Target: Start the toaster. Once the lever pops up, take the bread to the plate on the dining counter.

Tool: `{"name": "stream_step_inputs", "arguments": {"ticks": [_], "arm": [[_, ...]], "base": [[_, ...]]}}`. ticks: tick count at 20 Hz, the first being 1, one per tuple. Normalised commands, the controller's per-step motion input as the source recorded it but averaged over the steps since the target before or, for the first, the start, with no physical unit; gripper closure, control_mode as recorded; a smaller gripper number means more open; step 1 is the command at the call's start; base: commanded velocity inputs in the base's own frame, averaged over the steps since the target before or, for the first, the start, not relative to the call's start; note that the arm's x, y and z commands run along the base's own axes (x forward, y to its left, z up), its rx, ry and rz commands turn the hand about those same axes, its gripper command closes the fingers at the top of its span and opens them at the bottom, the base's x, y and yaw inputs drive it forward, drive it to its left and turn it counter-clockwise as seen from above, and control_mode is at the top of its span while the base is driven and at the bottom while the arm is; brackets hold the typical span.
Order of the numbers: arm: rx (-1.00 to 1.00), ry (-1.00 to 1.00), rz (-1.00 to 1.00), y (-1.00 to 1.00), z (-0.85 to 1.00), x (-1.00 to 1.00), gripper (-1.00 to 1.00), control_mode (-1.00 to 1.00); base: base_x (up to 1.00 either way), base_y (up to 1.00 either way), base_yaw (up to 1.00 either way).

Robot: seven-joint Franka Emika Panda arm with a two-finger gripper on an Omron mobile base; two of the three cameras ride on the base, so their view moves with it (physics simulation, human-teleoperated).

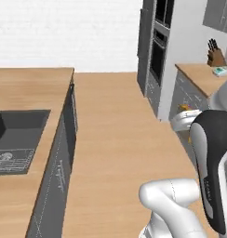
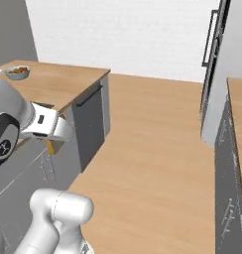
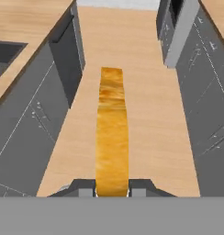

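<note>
Hand view: flat tan bread [image 3: 112,137] slice w/ mottled golden crust, edge-on, pinched betw. dark fingers [image 3: 87,189].

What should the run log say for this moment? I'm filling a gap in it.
phase: carrying | gripper: shut on bread | bread: edge-on, over aisle floor | sink: left counter | plate: not reached

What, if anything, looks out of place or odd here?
Nothing stands out. The pincer is shut on the bread, held edge-on above the floor between the counters; nothing looks spilled or damaged.
</note>
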Motion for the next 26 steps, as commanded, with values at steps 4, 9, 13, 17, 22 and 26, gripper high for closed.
{"name": "stream_step_inputs", "arguments": {"ticks": [4,9,13,17,22,26], "arm": [[0.0,0.0,0.0,0.0,0.0,0.0,1.0,1.0],[0.0,0.0,0.0,0.0,0.0,0.0,1.0,1.0],[0.0,0.0,0.0,0.0,0.0,0.0,1.0,1.0],[0.0,0.0,0.0,0.0,0.0,0.0,1.0,1.0],[0.0,0.0,0.0,0.0,0.0,0.0,1.0,1.0],[0.0,0.0,0.0,0.0,0.0,0.0,1.0,1.0]], "base": [[0.0,0.0,0.98],[0.0,0.0,0.94],[0.0,0.0,1.0],[0.0,0.0,1.0],[-0.15,0.02,0.92],[-0.07,-0.43,0.34]]}}
